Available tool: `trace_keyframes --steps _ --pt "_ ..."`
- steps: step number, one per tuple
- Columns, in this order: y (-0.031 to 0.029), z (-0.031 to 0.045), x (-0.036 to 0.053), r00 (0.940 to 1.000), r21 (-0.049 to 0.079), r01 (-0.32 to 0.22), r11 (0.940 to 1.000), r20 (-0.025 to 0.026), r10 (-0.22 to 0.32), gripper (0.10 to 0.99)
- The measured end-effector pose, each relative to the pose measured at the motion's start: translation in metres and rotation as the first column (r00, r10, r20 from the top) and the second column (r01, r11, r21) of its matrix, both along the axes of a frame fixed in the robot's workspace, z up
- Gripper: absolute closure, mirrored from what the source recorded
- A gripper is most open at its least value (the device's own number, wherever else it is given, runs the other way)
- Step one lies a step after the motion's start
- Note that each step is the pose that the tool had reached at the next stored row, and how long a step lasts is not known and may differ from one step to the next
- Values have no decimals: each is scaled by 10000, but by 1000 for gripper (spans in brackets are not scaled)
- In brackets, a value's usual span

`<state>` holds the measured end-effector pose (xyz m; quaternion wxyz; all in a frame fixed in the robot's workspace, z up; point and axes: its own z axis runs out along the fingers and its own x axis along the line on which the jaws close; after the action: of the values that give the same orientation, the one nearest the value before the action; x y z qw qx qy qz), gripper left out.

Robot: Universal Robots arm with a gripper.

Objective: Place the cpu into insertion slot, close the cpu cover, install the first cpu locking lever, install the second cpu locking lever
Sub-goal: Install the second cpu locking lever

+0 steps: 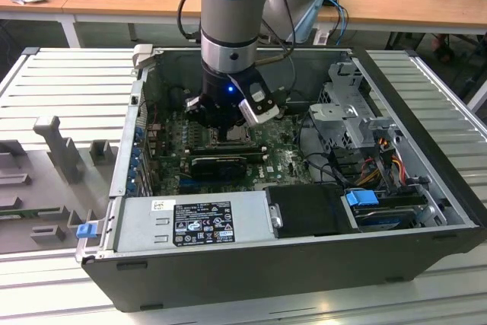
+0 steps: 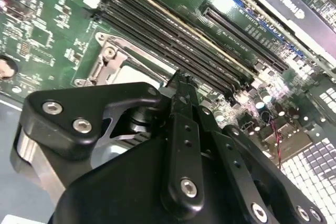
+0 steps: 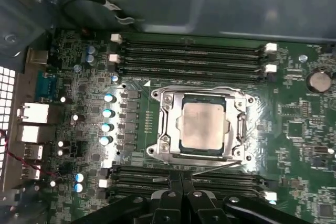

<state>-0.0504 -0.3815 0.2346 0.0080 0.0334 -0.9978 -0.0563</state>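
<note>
First wrist view: the cpu (image 3: 202, 125), its pale silvery-beige top facing the camera, lies flat in the insertion slot (image 3: 173, 148) at the centre of the frame, and the cpu cover (image 3: 239, 106) is down over it, its silvery frame ringing the chip on all four sides. A thin metal lever (image 3: 212, 167) runs along the lower edge of the socket; whether it is latched cannot be told. Long dark memory slots (image 3: 191, 56) run across the frame above the socket, with a second bank below it. The green motherboard (image 3: 294, 124) spreads out to both sides, with a row of small round capacitors (image 3: 107, 119) to the left of the socket.

The tool (image 3: 181, 179) shows at the bottom centre of the frame, its two black fingertips (image 3: 173, 187) pressed together with no gap and nothing between them, just below the socket's lower edge.

In the second wrist view the tool's black linkage takes up the lower half of the frame, and a corner of the socket frame (image 2: 105, 51) shows above it at centre left.

In the exterior view the arm (image 1: 232, 28) reaches down from the top centre into the open computer case (image 1: 304, 264), which lies on a slatted metal worktop (image 1: 68, 81). A grey power supply (image 1: 190, 218) sits along the case's near side, at lower centre.
</note>
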Motion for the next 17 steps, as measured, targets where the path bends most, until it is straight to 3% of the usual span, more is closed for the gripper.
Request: trace_keyframes --steps 5,6,9,14,17 --pt "-8 -121 -37 10000 66 -23 10000 -2 23 980" --pt "-25 -122 -41 10000 227 -25 9997 -1 25 980" --pt "-69 -123 -43 10000 535 -24 9986 0 24 980" --pt "-156 -123 -59 10000 953 -24 9954 1 24 980" --pt "-261 -139 -112 10000 1219 -22 9925 4 21 980"
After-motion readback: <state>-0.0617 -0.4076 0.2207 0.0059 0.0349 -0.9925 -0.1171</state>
